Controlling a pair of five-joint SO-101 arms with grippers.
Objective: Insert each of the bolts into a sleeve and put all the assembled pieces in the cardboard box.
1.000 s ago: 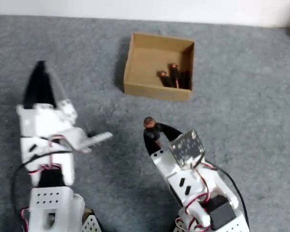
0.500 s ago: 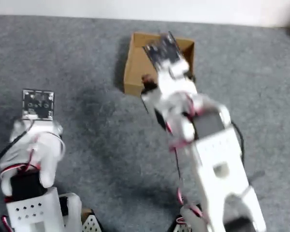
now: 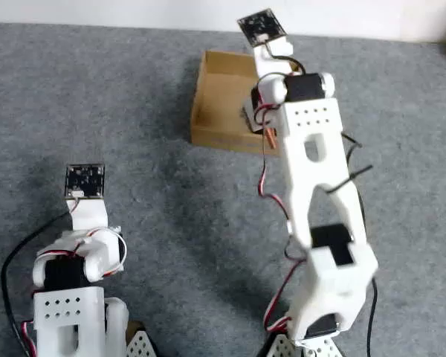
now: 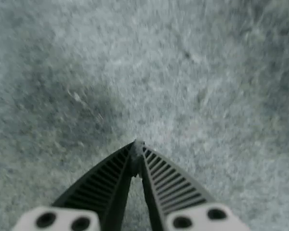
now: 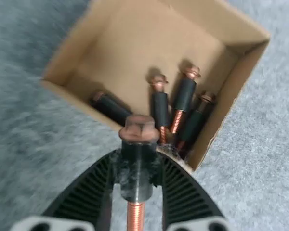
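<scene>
Now the right gripper (image 5: 137, 155) clamps a sleeved bolt (image 5: 136, 129) — long axis 12-to-6 in the high view — over the box (image 3: 217, 137) near edge, its floor toward 11 o'clock. The left gripper (image 4: 137, 145), closed and empty, sits farther off.

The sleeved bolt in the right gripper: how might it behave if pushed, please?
The sleeved bolt looks like rigid copper-coloured metal, so probably heavy for its size. Its round sleeve suggests it may roll, though the flanged head would likely curve its path.
</scene>
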